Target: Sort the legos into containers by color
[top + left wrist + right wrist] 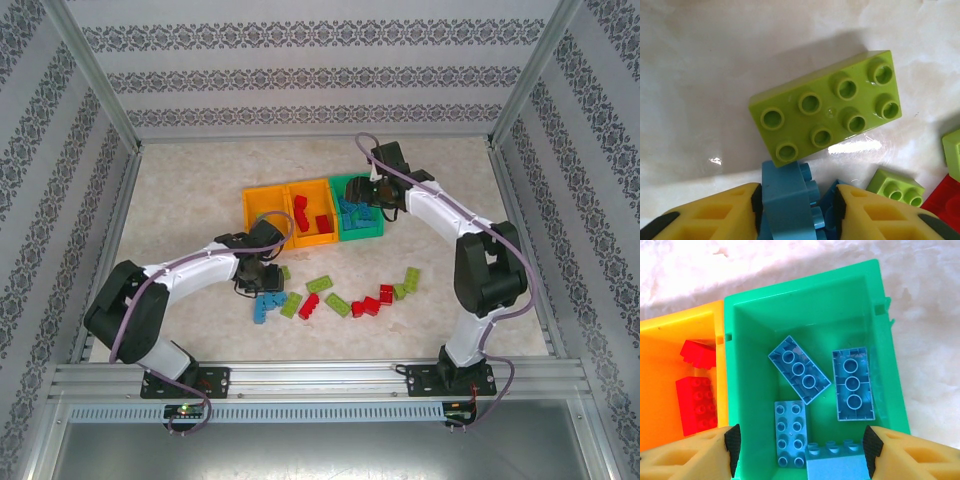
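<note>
The fingers of the left gripper (257, 287) hung over the loose legos (320, 285), and the right gripper (365, 196) over the green bin (365, 234). Reds sat in the middle orange bin (318, 240), and we judged the sorting roughly half done.

At the left wrist, the fingers (715, 215) bracketed a blue brick (785, 200), one pad touching; a full clamp we could not tell. A lime brick (825, 115) lay just beyond.

At the right wrist, the fingers (685, 455) stood apart, binned blue bricks (799, 369) below and between them.
</note>
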{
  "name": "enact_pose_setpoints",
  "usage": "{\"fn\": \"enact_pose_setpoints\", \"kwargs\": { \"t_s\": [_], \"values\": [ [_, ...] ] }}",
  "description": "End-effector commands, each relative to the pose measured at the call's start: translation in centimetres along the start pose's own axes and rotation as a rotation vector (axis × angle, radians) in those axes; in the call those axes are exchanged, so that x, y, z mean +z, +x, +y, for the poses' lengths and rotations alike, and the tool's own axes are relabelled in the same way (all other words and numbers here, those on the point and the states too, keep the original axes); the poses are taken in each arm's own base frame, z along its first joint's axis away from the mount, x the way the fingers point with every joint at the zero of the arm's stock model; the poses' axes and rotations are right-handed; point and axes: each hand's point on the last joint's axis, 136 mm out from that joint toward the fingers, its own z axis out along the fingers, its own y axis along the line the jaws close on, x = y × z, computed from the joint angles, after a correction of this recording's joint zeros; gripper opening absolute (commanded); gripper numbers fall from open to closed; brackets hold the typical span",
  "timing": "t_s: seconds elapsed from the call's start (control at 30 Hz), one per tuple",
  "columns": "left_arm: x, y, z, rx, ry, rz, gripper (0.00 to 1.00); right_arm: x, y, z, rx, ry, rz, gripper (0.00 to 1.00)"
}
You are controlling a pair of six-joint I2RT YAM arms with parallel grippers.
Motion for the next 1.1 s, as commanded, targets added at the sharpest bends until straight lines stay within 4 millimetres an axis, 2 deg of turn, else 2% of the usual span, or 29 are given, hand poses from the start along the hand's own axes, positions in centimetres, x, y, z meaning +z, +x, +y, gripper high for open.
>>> {"fn": "enact_pose_setpoints", "kwargs": {
  "t_s": [0.0,0.3,0.5,0.83,1.07],
  "values": [
    [-0.1,-0.2,-0.5,0.002,-0.006,0.000,0.39,-1.4,-0.8,-1.0,0.033,0.024,-0.044,0.68],
    [0.0,0.4,-0.1,-0.003,-0.020,0.013,0.34,-1.7,-0.4,-2.4,0.054,0.043,-0.045,0.69],
    [-0.4,0.0,-0.1,-0.006,-0.026,-0.003,0.29,-2.0,-0.4,-2.6,0.059,0.044,-0.048,0.70],
    [-2.2,-1.0,-0.8,-0.004,-0.009,-0.039,0.30,-2.3,-0.5,-2.9,0.067,0.049,-0.056,0.70],
    [-4.7,-2.8,-2.4,0.015,0.037,-0.095,0.30,-2.8,-0.6,-3.7,0.080,0.061,-0.068,0.70]
  ]
}}
